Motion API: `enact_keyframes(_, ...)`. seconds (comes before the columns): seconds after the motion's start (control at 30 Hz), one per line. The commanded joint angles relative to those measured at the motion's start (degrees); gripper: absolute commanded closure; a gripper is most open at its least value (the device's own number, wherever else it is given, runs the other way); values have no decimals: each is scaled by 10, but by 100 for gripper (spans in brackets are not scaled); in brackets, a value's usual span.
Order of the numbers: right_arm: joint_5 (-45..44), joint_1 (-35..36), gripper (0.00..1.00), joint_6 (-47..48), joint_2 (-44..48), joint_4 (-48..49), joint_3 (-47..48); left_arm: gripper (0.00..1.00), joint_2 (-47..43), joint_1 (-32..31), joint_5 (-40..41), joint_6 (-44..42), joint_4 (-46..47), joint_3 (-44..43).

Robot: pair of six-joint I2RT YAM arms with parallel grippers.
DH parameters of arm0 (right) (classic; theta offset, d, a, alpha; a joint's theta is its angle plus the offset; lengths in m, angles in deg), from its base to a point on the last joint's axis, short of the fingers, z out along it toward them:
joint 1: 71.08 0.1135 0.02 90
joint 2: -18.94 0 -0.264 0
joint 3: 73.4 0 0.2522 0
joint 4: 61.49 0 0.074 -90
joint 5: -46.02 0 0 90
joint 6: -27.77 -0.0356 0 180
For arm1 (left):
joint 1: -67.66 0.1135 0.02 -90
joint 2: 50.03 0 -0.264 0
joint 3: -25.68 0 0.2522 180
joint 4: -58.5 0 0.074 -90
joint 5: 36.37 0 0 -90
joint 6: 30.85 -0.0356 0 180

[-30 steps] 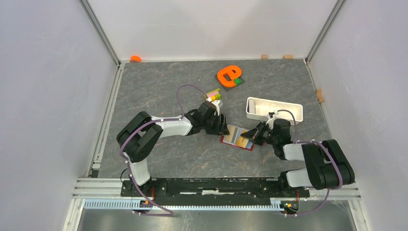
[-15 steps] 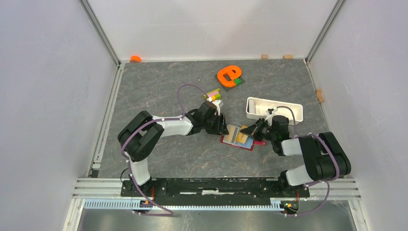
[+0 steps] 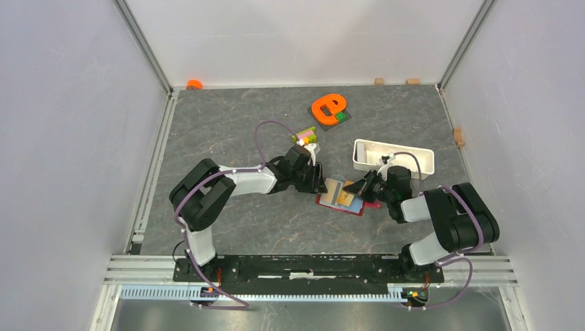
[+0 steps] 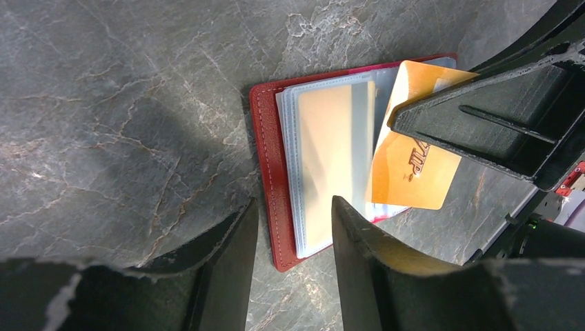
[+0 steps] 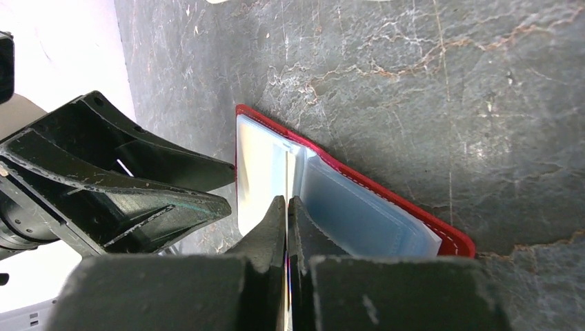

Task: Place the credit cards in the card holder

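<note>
Nearest me, the right pincer [image 5: 286, 207] is clamped tight on a gold card [image 4: 414, 176]. Its two fingers are pressed flat together with the card's thin edge between them. The card, lettered "VIP", hangs tilted over the open card holder [image 4: 265, 172], which lies flat on the bench [image 3: 227, 138] directly under that pincer's tips. The holder's red cover shows as a border round clear, pale-blue sleeves. A tan card [image 4: 324, 165] sits inside the sleeve on the side away from the right pincer. Facing it from across the holder, the left pincer [image 4: 293, 214] has its fingers spread apart, with the holder's red edge showing in the gap between them. Whether the tips press on it I cannot tell. The two pincers stand almost nose to nose above the holder. Just beyond the right pincer rests a white tray [image 3: 393, 155]. Close behind the left pincer's wrist lie some coloured toy bricks [image 3: 305, 134]. Farther out, well apart from both pincers, sits an orange looped piece [image 3: 328, 107] on a dark plate.
</note>
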Motion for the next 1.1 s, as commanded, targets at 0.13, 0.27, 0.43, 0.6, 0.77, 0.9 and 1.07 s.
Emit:
enact_keyframes(0.13,-8,20,100,-12,-28,7,-10,51,23,1,7,-35,-21,-5)
enact_keyframes(0.27,-8,25,100,-12,-29,2,-17,52,25,1,8,-36,-21,-6)
enact_keyframes(0.43,-13,29,100,2,-32,-31,-22,54,29,1,5,-37,-20,-8)
enact_keyframes(0.6,-53,29,77,41,1,-101,-16,54,23,1,7,-37,-19,-5)
enact_keyframes(0.77,-80,29,53,69,38,-156,-3,54,17,1,7,-38,-21,-2)
enact_keyframes(0.9,-86,29,45,69,53,-164,-9,54,16,1,6,-37,-21,-2)
enact_keyframes(1.07,-97,30,41,67,86,-181,-18,55,10,1,7,-37,-21,2)
